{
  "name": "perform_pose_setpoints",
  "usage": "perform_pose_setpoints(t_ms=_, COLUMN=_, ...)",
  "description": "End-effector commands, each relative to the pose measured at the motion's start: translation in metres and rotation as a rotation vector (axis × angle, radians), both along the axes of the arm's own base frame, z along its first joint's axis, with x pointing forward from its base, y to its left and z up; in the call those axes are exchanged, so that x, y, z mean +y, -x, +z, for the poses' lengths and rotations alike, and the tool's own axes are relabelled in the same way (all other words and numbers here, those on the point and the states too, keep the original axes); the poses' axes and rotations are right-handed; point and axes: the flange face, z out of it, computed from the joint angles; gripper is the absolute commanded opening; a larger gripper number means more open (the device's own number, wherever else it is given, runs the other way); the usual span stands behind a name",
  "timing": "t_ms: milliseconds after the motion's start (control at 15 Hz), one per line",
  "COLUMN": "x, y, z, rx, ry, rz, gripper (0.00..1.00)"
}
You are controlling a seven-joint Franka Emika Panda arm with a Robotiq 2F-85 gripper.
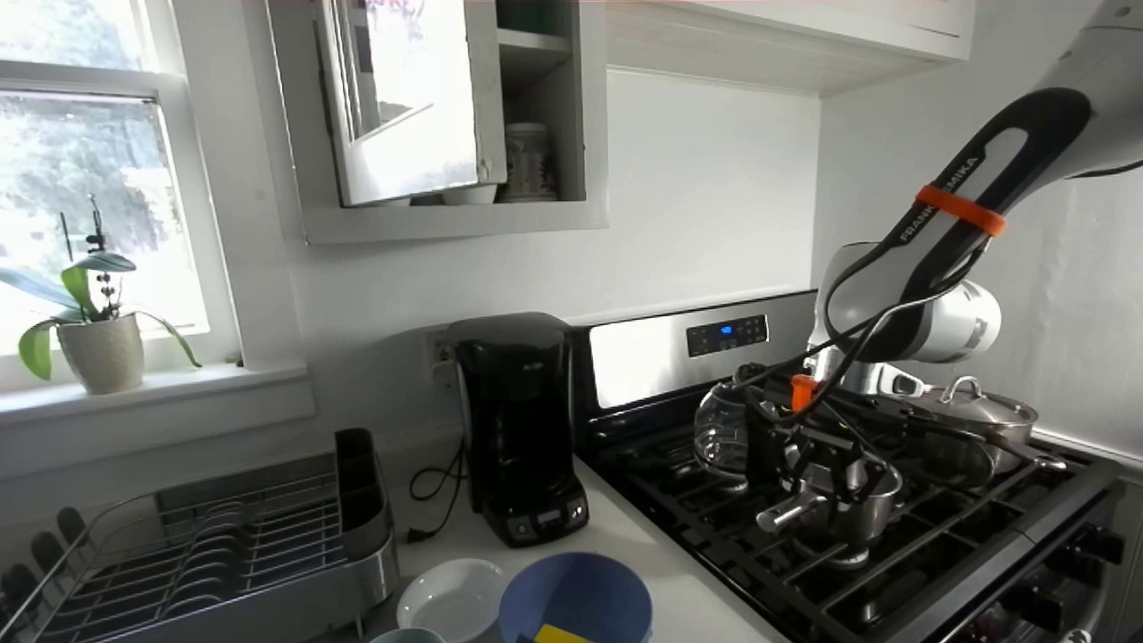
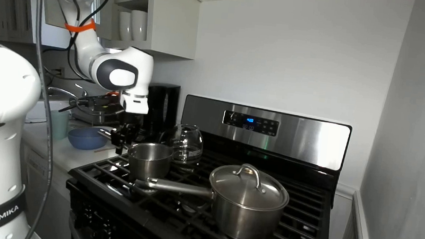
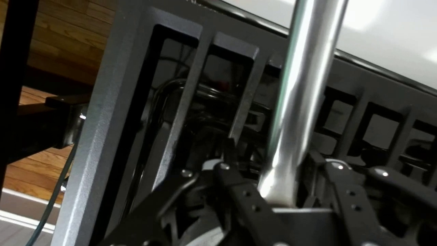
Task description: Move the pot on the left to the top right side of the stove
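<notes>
The small round stainless-steel saucepan (image 2: 149, 166) sits centre-left in an exterior view; my black end effector (image 3: 274, 152) straddles its steel handle (image 3: 305, 85), jaws apart; if I squeeze off-centre, it could swivel.

Pot (image 2: 148, 166): s/steel, smooth, shiny. Stove grates (image 3: 107, 106): matt mtl. Flr (image 3: 73, 39): wood.

In an exterior view, stove (image 1: 955, 536) stands at right. Steel saucepan (image 1: 873, 516) sits on it, handle (image 1: 786, 513) pointing left. Tool (image 1: 842, 496) is at the handle's pot end; contact cannot be resolved. Glass vessel (image 1: 719, 433) farther back, left; lidded pot (image 1: 987, 408) to the right. Surface (image 1: 625, 529) left of the stove carries a black coffee maker (image 1: 518, 424); white bowl (image 1: 451, 597) and blue bowl (image 1: 576, 589) lie nearer, dish rack (image 1: 312, 588) at left.
</notes>
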Motion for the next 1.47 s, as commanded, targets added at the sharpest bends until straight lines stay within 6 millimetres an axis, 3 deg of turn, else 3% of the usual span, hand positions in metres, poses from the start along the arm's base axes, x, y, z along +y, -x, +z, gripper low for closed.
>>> perform_pose_setpoints(t_ms=0, x=-0.001, y=-0.002, z=-0.003, rx=-0.018, ry=-0.019, rz=-0.017, gripper=0.19)
perform_pose_setpoints(t_ms=133, x=0.001, y=-0.002, z=0.003, rx=-0.024, ry=-0.016, rz=0.004, gripper=0.05)
perform_pose_setpoints(t_ms=333, x=0.001, y=-0.004, z=0.024, rx=-0.045, ry=0.008, rz=0.03, gripper=0.0)
perform_pose_setpoints(t_ms=667, x=-0.002, y=-0.008, z=0.056, rx=-0.081, ry=0.063, rz=0.089, gripper=0.0)
perform_pose_setpoints(t_ms=933, x=-0.005, y=-0.004, z=0.056, rx=-0.039, ry=0.062, rz=0.107, gripper=0.0)
perform_pose_setpoints(t_ms=1400, x=0.002, y=0.001, z=0.033, rx=0.024, ry=0.04, rz=0.116, gripper=0.0)
